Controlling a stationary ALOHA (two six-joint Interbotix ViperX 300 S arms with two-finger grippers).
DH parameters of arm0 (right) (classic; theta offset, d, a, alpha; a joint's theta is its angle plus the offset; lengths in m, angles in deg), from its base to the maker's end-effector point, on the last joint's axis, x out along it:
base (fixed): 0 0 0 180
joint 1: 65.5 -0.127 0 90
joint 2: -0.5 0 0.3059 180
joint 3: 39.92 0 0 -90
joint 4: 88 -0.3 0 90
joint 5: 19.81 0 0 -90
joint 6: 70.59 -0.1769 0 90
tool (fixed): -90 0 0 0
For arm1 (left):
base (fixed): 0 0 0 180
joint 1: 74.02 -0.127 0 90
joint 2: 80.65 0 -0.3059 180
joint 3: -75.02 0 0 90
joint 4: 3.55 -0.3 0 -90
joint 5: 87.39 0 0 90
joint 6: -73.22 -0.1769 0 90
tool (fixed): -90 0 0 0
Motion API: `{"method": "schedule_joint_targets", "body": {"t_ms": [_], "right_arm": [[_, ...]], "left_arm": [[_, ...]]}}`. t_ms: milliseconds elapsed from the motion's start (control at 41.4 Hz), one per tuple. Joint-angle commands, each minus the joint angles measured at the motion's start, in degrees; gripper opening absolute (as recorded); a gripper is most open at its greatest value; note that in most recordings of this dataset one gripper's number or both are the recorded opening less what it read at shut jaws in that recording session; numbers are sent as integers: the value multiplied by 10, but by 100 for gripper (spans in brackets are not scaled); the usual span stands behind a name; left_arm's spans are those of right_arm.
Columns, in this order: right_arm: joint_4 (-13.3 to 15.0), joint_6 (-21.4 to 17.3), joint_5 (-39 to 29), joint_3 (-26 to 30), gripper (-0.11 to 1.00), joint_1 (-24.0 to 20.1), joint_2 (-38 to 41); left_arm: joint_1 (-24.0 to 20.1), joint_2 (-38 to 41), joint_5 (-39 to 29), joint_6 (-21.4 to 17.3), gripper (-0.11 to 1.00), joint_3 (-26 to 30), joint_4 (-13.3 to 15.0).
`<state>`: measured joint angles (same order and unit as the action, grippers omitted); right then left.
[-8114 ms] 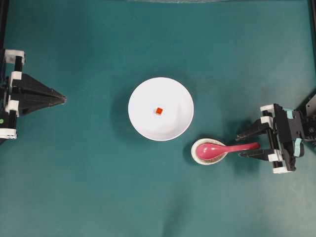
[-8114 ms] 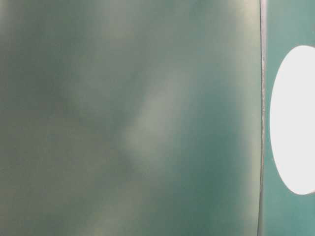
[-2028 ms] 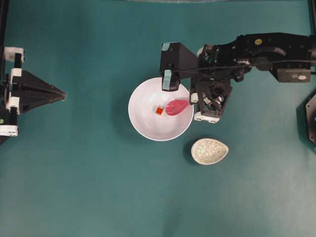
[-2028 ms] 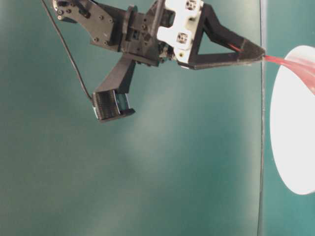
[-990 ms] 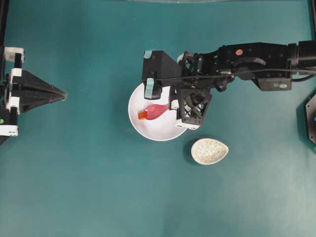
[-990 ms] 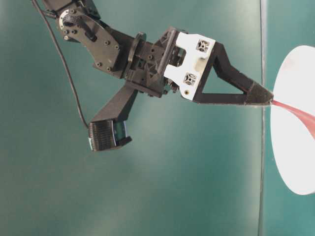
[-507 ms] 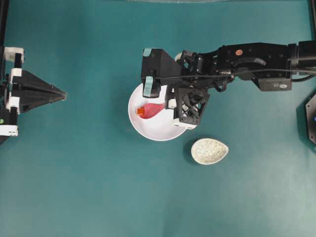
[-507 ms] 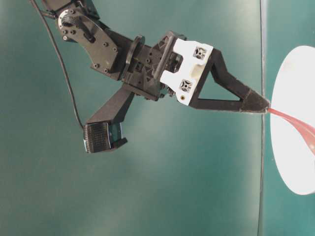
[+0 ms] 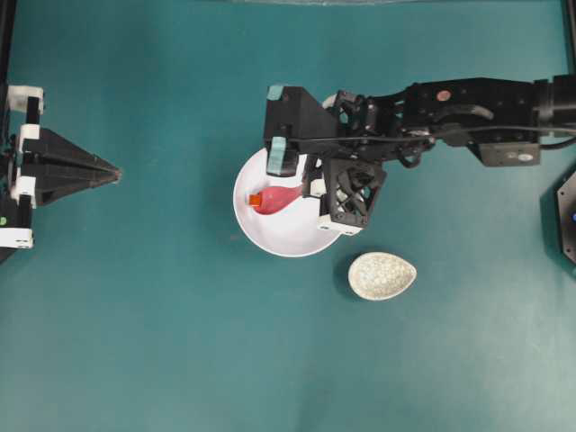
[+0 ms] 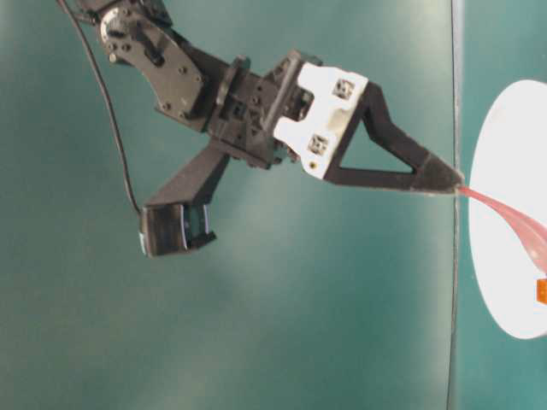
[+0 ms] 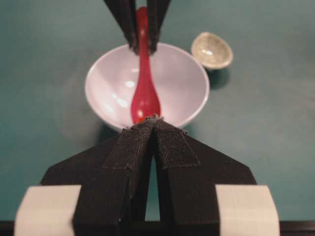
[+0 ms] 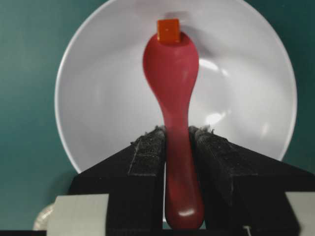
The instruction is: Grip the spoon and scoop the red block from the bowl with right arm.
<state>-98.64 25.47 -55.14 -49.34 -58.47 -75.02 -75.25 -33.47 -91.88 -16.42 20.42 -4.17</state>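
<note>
Since a second ago my right claw (image 12: 178, 140) has drawn back a little toward the near side of the bowl (image 9: 274, 236), and the red block (image 9: 256, 200) has stayed in place near the far wall. I hold the spoon's handle pinched between both fingers (image 12: 142, 152), closed only to the handle's width, the scoop reaching out ahead of me over the bowl's floor. The red block sits touching the far tip of the scoop, at its rim rather than inside it, close under the bowl's far wall.

Around me: the small speckled dish (image 9: 382, 275) lies on the table (image 9: 180, 342) just beyond the bowl's rim, off to one side of my claw and a little behind it, apart from both bowl and spoon. My own camera block (image 9: 281, 126) hangs above the bowl's rim beside the scoop and hides part of it from overhead. My left claw (image 9: 112, 173) waits well ahead of the spoon's tip, across a wide stretch of bare green table, its fingers pressed together and pointing back at me with nothing in them.

Ahead of the block only the bowl's rising wall remains; to either side of the scoop the bowl's floor is open. Beyond the rim the table is free on all sides except where the speckled dish sits.
</note>
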Motion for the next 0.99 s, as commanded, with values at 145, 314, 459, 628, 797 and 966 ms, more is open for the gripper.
{"method": "schedule_joint_targets", "body": {"t_ms": [145,314,459,628,797,966], "right_arm": [[-3,-3,43,-28,24,-2,-48],[-7,-3,76,-52,24,-2,-65],[-8,-2,80,-55,24,-2,-67],[-8,-3,76,-55,24,-2,-68],[-7,-2,10,-38,24,4,-86],[-6,-3,-74,-21,24,10,-91]], "left_arm": [[-2,4,5,0,0,8,-2],[-2,4,5,0,0,8,-2],[-2,4,5,0,0,8,-2],[-2,4,5,0,0,8,-2],[-2,4,5,0,0,8,-2],[-2,4,5,0,0,8,-2]]}}
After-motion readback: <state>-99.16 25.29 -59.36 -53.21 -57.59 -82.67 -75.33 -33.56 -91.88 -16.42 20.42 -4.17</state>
